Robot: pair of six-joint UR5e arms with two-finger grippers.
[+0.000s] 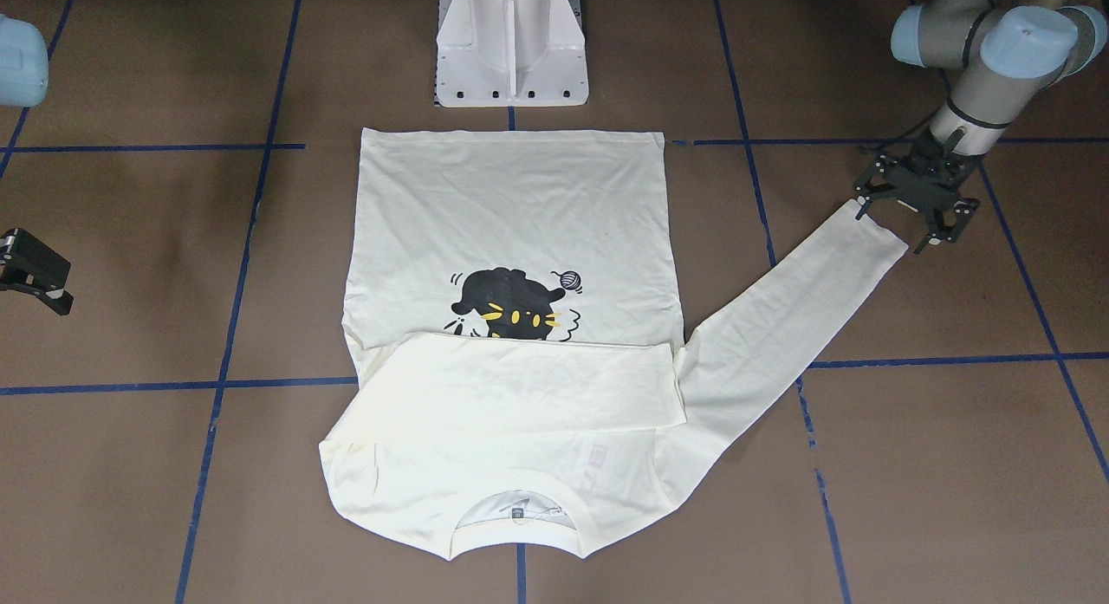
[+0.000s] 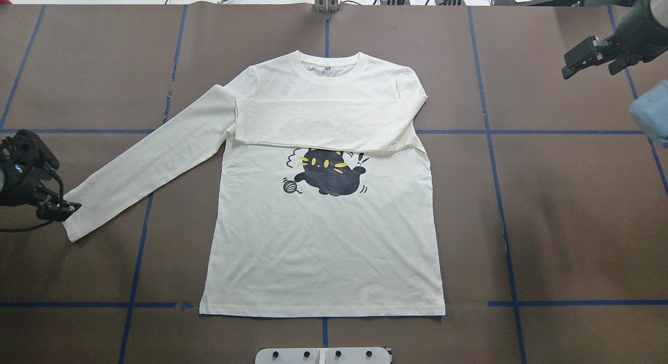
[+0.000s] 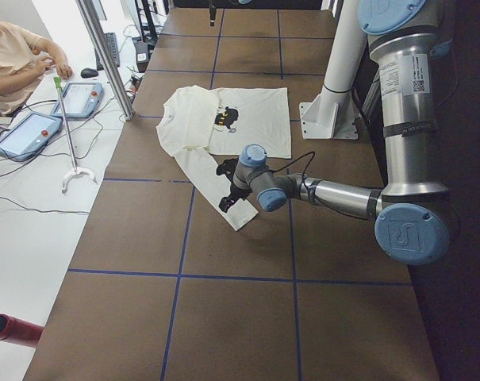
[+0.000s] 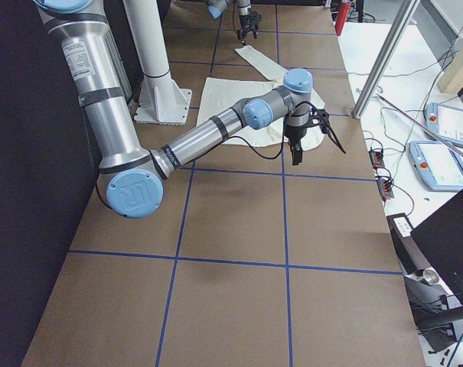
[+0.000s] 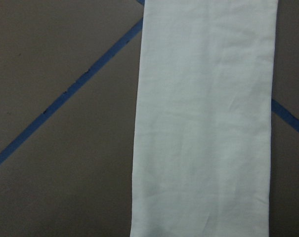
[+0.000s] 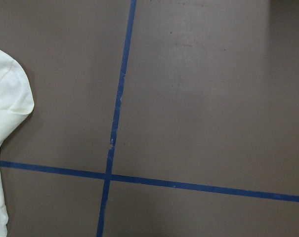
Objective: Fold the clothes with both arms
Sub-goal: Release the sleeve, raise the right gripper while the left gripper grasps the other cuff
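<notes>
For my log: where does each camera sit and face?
Front-facing: across the table, facing the pedestal; left tool at right.
Overhead: above the pedestal's side of the table, looking down; right tool top right.
Exterior left: table's end; left arm near.
Exterior right: opposite end; right arm near.
Left wrist: down onto sleeve; no body.
Right wrist: down onto table; shirt body's edge at left.
Shared: first two show the cat graphic.
</notes>
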